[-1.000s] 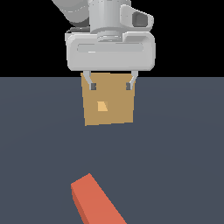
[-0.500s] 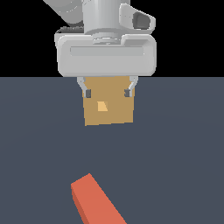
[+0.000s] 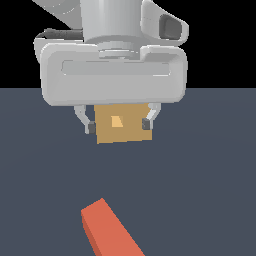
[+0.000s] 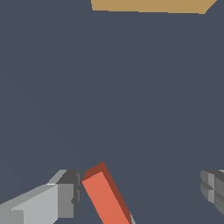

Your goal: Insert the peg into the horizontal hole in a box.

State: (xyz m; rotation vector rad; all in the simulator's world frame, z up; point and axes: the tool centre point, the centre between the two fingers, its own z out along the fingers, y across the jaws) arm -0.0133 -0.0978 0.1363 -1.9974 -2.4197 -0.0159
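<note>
The red-orange peg lies flat on the dark floor at the front of the exterior view, running off the bottom edge. Behind it stands the tan box with its lighter hole facing the camera. My gripper hangs open in front of the box, and the hand hides the box's top. In the wrist view the peg shows between the two fingers, close to one finger and far from the other. Nothing is held. The box sits at the frame's edge.
The dark grey floor spreads around the box and the peg, under a black background. No other objects show.
The hand has come lower and closer to the exterior camera, looming larger and now covering the box's top. The fingers stay open. Peg and box have not moved.
</note>
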